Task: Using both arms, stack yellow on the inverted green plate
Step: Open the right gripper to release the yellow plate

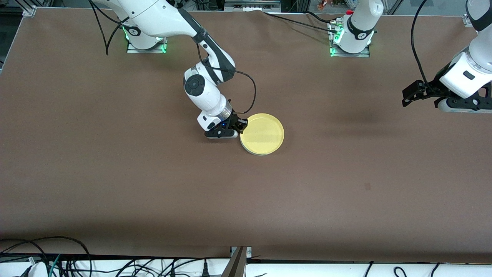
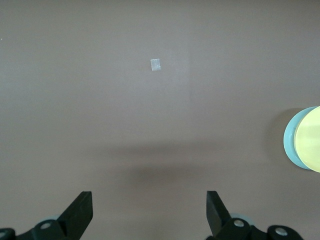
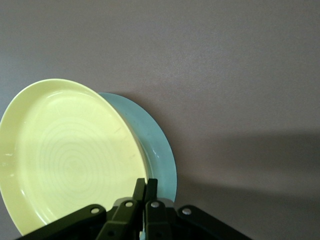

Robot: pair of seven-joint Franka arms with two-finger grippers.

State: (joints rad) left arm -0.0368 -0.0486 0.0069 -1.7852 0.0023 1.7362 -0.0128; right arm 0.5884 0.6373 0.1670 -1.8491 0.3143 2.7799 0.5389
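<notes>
The yellow plate (image 1: 263, 132) lies rim-up on the inverted pale green plate (image 1: 250, 151), near the table's middle. Only a thin edge of the green plate shows under it. My right gripper (image 1: 241, 125) is at the yellow plate's rim toward the right arm's end. In the right wrist view its fingers (image 3: 140, 189) are shut on the rim of the yellow plate (image 3: 70, 155), and the green plate (image 3: 161, 147) shows beneath. My left gripper (image 1: 408, 96) is open and empty, up over the left arm's end of the table. Its own view (image 2: 150, 200) shows both plates' edges (image 2: 311, 140), (image 2: 290, 142) farther off.
A small pale square mark (image 2: 155, 65) lies on the brown table cover (image 1: 115, 173). Both arm bases (image 1: 145, 38), (image 1: 351, 38) stand along the edge farthest from the front camera. Cables (image 1: 57, 257) hang at the nearest edge.
</notes>
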